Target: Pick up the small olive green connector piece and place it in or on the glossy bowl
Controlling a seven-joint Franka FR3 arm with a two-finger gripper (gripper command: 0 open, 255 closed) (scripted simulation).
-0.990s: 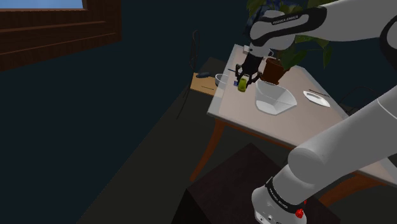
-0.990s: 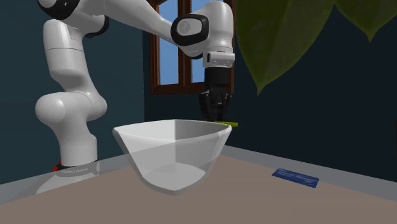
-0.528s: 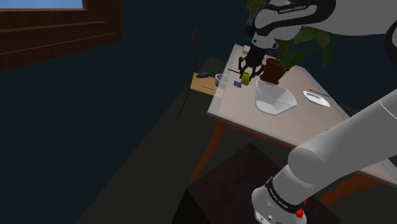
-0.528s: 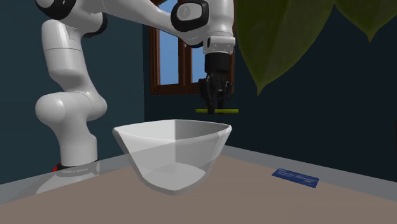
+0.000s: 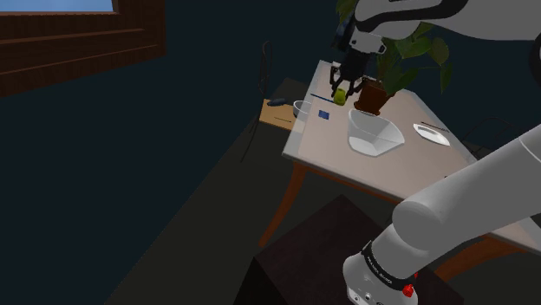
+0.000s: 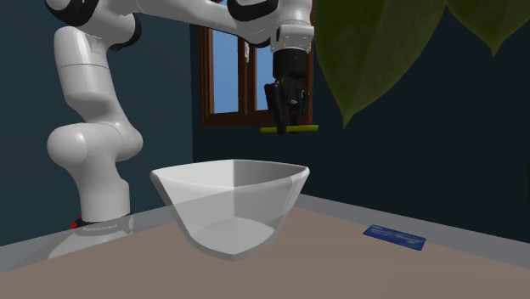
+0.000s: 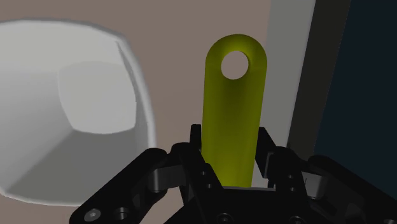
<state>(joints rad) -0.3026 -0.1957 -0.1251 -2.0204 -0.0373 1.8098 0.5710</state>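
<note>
1. The gripper (image 7: 230,141) is clamped on the connector (image 7: 232,121). In the wrist view both black fingers (image 7: 196,141) press on the sides of its lower end, and the rest sticks straight out past the tips.
2. The connector is a flat yellowish-olive strip with a rounded end and a round hole through that end. It's up in the air and touches nothing but the fingers.
3. Relative to the bowl (image 7: 143,95): the wrist view has the connector beside the bowl, not over its opening, with bare table (image 7: 172,25) under it near the table's edge.
4. In the second exterior view the gripper (image 6: 289,119) hangs pointing down, with the connector (image 6: 290,129) lying level across its tips, well above the bowl's (image 6: 229,208) rim.
5. In the shoulder view the gripper (image 5: 345,82) and connector (image 5: 342,89) sit up and to the left of the bowl (image 5: 371,134).
6. The bowl is white and glossy with faceted sides, and it stands upright on the table (image 5: 347,165).
7. Further out from the bowl there's a blue card (image 5: 324,113) flat on the table, on the same side as the gripper.
8. A brown plant pot (image 5: 374,95) stands just behind the bowl, and a flat white dish (image 5: 430,133) lies on its other side.
</note>
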